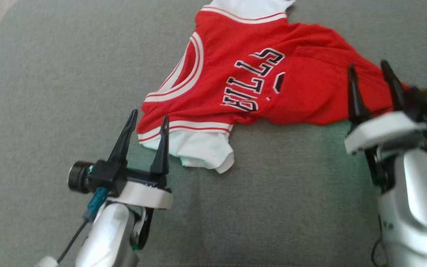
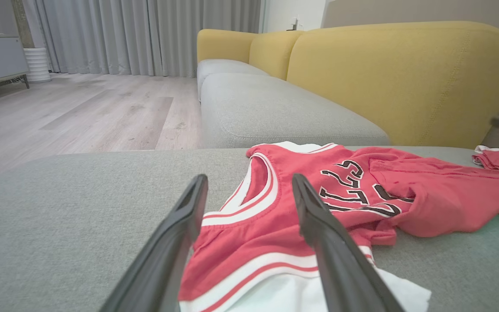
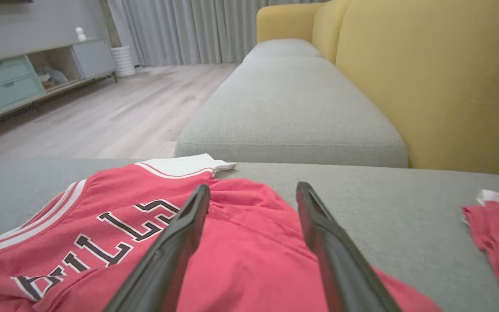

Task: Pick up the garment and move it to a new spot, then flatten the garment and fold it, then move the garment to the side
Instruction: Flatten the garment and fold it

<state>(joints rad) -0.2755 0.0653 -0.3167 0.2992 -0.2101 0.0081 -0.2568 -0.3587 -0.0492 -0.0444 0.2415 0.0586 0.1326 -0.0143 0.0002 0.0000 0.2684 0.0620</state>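
The garment (image 1: 258,85) is a red jersey with white trim and dark lettering, lying crumpled on the grey cushion (image 1: 50,111); its lower half is bunched up below the letters. My left gripper (image 1: 149,121) stands open at the garment's near white sleeve edge, holding nothing. My right gripper (image 1: 370,74) is open over the garment's right end, nothing between its fingers. The left wrist view has the garment (image 2: 275,225) under and beyond my open fingers (image 2: 176,242). In the right wrist view the garment (image 3: 232,242) lies below my open fingers (image 3: 319,234).
A yellow sofa back (image 2: 405,78) rises behind the grey cushions. Wooden floor (image 2: 80,112), curtains (image 2: 145,34) and a low cabinet (image 3: 24,82) lie beyond. Bare cushion (image 1: 272,204) spreads in front of the garment and to its left.
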